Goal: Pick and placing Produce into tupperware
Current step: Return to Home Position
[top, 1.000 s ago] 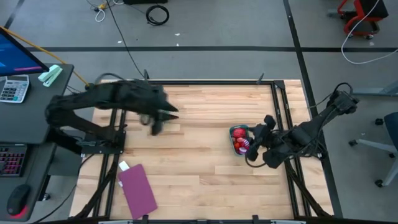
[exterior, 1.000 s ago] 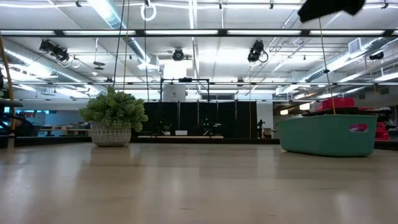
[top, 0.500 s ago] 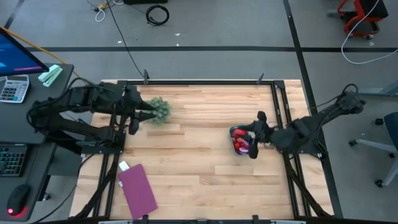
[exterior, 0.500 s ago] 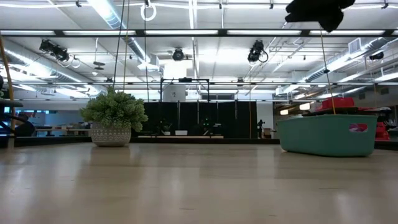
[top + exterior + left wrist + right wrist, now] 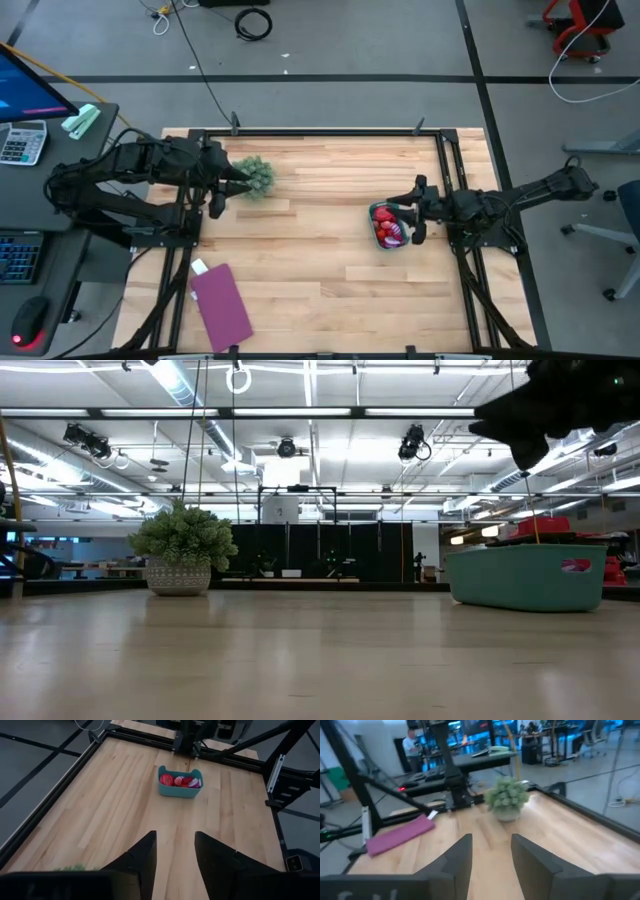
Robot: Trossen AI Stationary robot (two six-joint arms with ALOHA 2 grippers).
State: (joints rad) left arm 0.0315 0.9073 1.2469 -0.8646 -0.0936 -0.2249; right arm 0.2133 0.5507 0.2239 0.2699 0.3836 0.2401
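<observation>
The teal tupperware (image 5: 373,222) stands on the table's right part, and its wall (image 5: 180,791) shows in the left wrist view. Red and pink produce (image 5: 388,229) lies inside it, seen also as produce (image 5: 181,781) from the left wrist. In the low view the tupperware (image 5: 525,578) rests on its flat bottom, with red showing through its handle hole. My right gripper (image 5: 415,210) hangs part open above the tub, pointing level toward the table's left edge. My left gripper (image 5: 222,190) is part open at the left edge, beside the potted plant.
A bushy green potted plant (image 5: 256,177) stands at the far left of the table, also seen as the plant (image 5: 506,798). A flat purple rectangle (image 5: 220,304) lies at the near left corner. Black frame rails run around the table. Bare wood spans the middle.
My left arm has drawn back from over the plant toward the table's left edge, uncovering the plant, and then stayed still. My right gripper has tipped up from pointing down at the tub to level, and its arm has stretched out toward the right edge.
</observation>
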